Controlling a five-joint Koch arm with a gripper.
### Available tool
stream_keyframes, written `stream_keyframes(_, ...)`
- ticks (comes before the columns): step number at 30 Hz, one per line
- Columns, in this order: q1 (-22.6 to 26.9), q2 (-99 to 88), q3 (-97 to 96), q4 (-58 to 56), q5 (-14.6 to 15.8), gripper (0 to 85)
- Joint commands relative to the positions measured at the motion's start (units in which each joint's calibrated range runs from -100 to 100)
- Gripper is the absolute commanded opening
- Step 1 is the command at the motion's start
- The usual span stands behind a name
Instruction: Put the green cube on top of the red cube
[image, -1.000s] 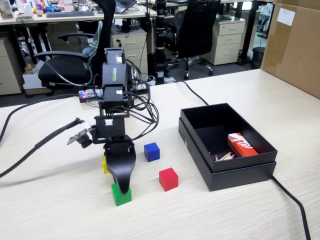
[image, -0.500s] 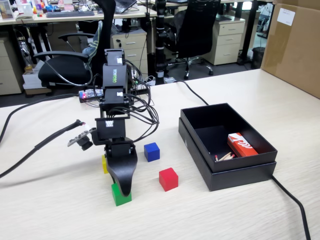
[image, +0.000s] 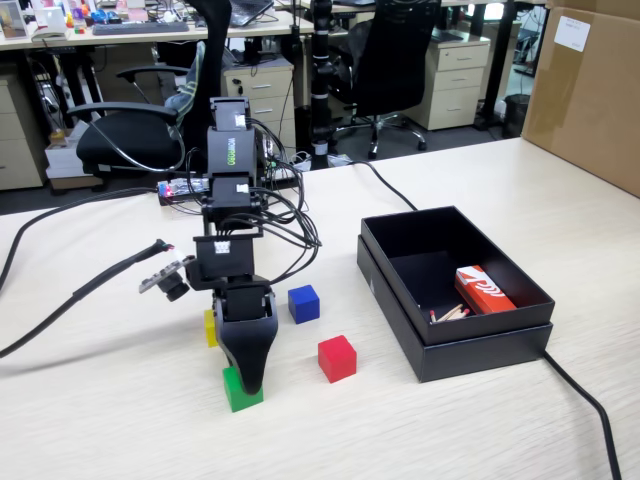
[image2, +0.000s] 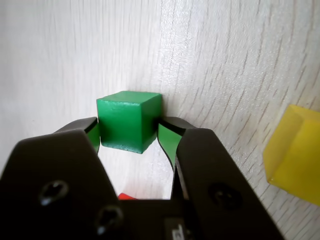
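Four small coloured cubes sit on a pale wooden table (image: 120, 420) in front of a black robot arm. Its gripper (image2: 129, 137) points straight down and is clamped on the green cube (image2: 127, 120), a green-padded jaw pressed to each side, with the cube resting on the table. In the fixed view the red cube (image: 337, 358) sits near the green cube's right, a blue cube (image: 303, 303) behind it, a yellow cube (image: 210, 327) behind the gripper.

4 cubes: 1 green cube (image: 240, 390), 1 red cube (image: 337, 358), 1 blue cube (image: 303, 303), 1 yellow cube (image2: 295, 155); 1 black box (image: 452, 330).
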Motion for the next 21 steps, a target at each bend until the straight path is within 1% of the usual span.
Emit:
stream_keyframes(1,0.3,-2.3,1.3,2.1,-0.7,23.4)
stream_keyframes(3,0.3,-2.3,1.3,2.1,-0.7,23.4)
stream_keyframes(4,0.3,-2.1,1.3,2.1,-0.7,21.7)
stream_keyframes(6,0.2,-2.5,1.5,2.1,-0.7,10.8)
stream_keyframes(7,0.2,-2.5,1.5,2.1,-0.7,7.4)
stream_keyframes(10,0.1,-2.8,1.2,2.1,-0.7,3.5)
stream_keyframes(14,0.1,-4.7,1.1,-0.7,-0.5,3.2)
stream_keyframes(20,0.5,-15.0,2.3,-11.8,0.8,3.2)
stream_keyframes(21,0.6,-17.2,3.5,-14.5,1.4,3.2)
